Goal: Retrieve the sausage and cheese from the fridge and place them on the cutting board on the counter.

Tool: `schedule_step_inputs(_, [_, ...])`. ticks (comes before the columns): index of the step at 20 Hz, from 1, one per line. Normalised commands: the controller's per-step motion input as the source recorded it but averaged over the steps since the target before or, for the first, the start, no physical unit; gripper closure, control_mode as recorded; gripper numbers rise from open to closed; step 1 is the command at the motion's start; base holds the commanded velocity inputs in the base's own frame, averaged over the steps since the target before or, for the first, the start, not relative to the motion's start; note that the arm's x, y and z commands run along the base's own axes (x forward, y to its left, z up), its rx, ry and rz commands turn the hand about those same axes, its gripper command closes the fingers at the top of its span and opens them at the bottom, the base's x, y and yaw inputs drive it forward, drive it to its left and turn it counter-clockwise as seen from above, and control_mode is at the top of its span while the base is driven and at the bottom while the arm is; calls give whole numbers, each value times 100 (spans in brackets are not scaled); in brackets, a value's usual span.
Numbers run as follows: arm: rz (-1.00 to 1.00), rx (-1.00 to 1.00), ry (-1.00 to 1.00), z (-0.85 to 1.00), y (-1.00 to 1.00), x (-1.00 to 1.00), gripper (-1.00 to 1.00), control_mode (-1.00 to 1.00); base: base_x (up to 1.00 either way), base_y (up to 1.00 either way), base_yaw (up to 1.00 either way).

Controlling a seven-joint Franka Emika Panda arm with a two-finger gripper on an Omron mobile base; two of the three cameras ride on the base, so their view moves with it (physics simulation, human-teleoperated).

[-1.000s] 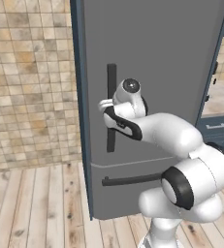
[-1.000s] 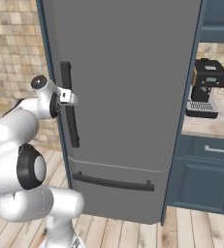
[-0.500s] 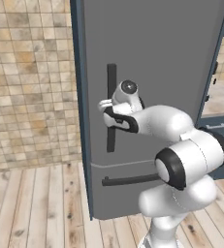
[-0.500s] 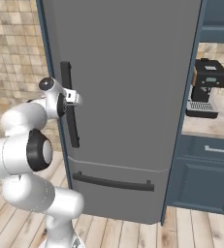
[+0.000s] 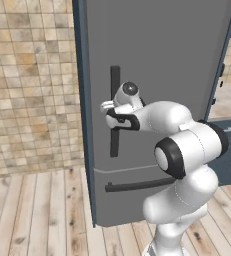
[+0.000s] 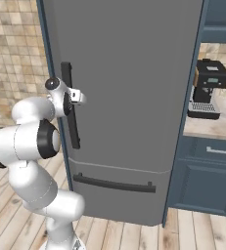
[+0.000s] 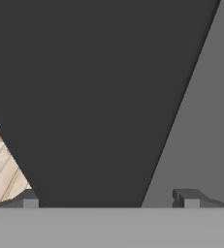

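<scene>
Fridge (image 6: 134, 73): tall, grey, door closed, standing left of the counter (image 6: 217, 128). Long dark vertical bar handle (image 5: 115, 80) near its left edge, horizontal drawer handle (image 6: 114, 184) below. Gripper (image 7: 111, 199) at the vertical handle, jaws released, spread either side of the bar.

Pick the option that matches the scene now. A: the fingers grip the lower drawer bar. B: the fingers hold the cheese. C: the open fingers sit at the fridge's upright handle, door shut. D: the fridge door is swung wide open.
C: the gripper sits at the upright handle of the fridge, fingers apart, door flush and closed.
</scene>
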Motion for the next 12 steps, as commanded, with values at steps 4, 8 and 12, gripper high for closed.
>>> schedule_step_inputs(4, [0,0,0,-6,3,40,-100,-100,0,0,0])
schedule_step_inputs(8, [0,0,0,-13,8,56,-100,-100,0,0,0])
schedule_step_inputs(12, [0,0,0,-7,24,46,-100,-100,0,0,0])
